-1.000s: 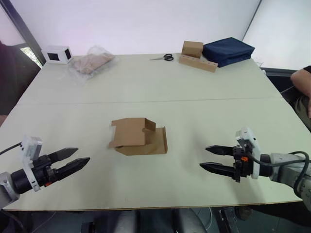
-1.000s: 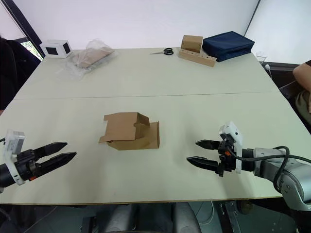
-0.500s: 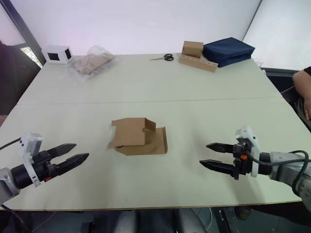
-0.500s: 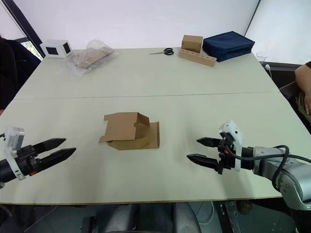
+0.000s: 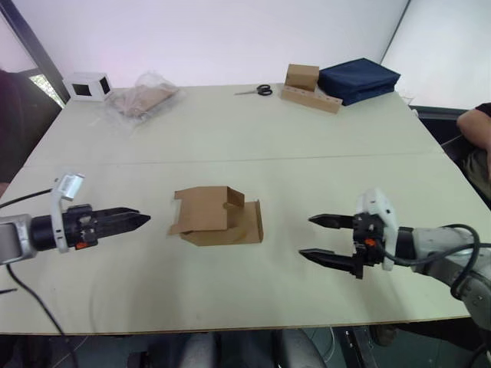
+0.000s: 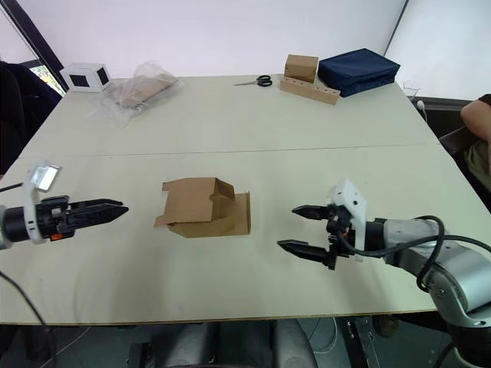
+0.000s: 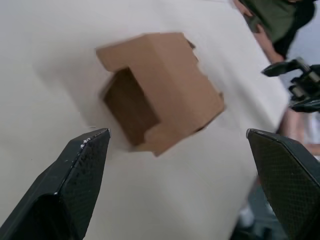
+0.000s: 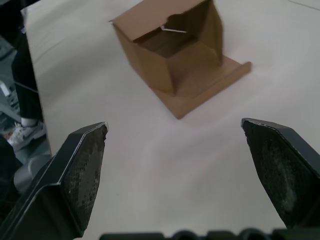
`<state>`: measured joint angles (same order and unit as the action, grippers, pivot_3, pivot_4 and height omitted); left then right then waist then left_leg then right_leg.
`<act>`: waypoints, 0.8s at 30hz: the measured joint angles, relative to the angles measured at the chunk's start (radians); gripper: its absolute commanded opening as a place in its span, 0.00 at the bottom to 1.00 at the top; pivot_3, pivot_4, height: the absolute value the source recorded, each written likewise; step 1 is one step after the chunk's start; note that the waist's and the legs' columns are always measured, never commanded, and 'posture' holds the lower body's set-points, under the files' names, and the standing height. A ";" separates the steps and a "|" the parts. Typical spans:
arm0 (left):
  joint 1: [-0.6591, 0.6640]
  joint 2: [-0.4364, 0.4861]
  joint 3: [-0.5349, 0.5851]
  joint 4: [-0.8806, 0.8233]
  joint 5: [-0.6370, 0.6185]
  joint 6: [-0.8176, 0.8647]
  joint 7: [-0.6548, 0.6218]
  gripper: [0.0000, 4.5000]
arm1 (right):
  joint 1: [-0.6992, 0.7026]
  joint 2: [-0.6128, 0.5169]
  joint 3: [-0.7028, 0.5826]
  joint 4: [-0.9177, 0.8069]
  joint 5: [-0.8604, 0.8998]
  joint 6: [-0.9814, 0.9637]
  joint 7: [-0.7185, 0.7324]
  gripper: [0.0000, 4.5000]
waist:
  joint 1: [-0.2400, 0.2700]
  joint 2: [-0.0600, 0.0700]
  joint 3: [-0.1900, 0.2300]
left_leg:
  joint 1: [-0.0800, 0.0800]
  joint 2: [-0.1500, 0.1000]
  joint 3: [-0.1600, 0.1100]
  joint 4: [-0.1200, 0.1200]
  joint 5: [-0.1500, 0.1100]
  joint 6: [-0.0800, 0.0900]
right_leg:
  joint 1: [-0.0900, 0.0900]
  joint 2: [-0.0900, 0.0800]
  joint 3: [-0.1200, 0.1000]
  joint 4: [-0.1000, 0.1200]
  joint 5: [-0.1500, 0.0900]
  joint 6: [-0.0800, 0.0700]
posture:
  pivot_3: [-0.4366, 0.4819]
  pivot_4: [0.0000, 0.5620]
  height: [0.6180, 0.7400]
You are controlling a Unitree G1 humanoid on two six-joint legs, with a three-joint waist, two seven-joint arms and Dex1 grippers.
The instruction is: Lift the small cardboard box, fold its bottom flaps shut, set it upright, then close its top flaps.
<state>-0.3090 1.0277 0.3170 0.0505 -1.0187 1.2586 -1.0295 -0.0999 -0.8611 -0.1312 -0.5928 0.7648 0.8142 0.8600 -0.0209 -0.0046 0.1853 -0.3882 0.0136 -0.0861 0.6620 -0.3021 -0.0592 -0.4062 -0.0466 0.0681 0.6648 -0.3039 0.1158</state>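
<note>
1. Firstly, the pale table [image 5: 322, 130] carries everything, and the small cardboard box [image 5: 217, 216] serves as landmark; it lies on its side on the near half of the table, just on the near side of the seam that crosses the tabletop.
2. Far behind the box and to the right of it, a dark blue bag [image 5: 358, 80] rests at the far edge of the table.
3. Beside that bag, toward the box's side, a brown box [image 5: 302, 77] sits on a long wooden block with holes [image 5: 311, 100].
4. Far behind the box and to the left, a clear plastic bag [image 5: 143, 98] with brown contents lies, and a white cube box [image 5: 87, 86] with a dark window stands further left at the corner.
5. The box itself has its end flaps open; one flap lies flat on the table on the right side, and the dark interior shows in both wrist views.
6. The left gripper [image 5: 142, 219] hovers to the left of the box, pointing at it, not touching; its fingers are spread wide in the left wrist view.
7. The right gripper [image 5: 315, 237] hovers to the right of the box, well apart, fingers parted and holding nothing.
8. Scissors [image 5: 259, 90] lie far behind the box, near the block.
</note>
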 measured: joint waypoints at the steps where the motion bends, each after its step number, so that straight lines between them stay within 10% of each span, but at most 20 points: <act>1: -0.041 -0.009 -0.035 0.042 0.004 0.025 -0.011 0.99 | 0.000 0.006 0.017 -0.015 -0.009 -0.003 -0.010 1.00 | 0.000 0.000 0.000 | 0.000 0.000 0.000 0.000 0.000 0.000 | 0.000 0.000 0.000 0.000 0.000 0.000 | 0.48 0.27 1.00; 12: -0.366 -0.182 -0.337 0.403 0.179 0.049 -0.151 0.99 | -0.066 0.100 0.139 -0.121 -0.074 -0.009 -0.170 1.00 | 0.003 0.000 0.000 | -0.002 -0.001 0.000 0.002 0.001 -0.001 | -0.001 0.000 0.000 0.001 0.000 0.000 | 0.48 0.27 1.00; 24: -0.445 -0.294 -0.380 0.537 0.282 0.019 -0.233 0.99 | -0.057 0.117 0.147 -0.148 -0.074 0.016 -0.248 1.00 | 0.000 0.000 0.000 | -0.002 -0.001 -0.001 0.002 0.001 -0.001 | -0.002 0.000 0.000 0.001 0.000 0.000 | 0.48 0.27 1.00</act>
<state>-0.7535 0.7335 -0.0626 0.5873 -0.7371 1.2774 -1.2622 -0.1568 -0.7440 0.0160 -0.7403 0.6912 0.8299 0.6120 -0.0205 -0.0049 0.1852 -0.3901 0.0130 -0.0866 0.6639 -0.3016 -0.0600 -0.4079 -0.0468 0.0681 0.6662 -0.3039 0.1158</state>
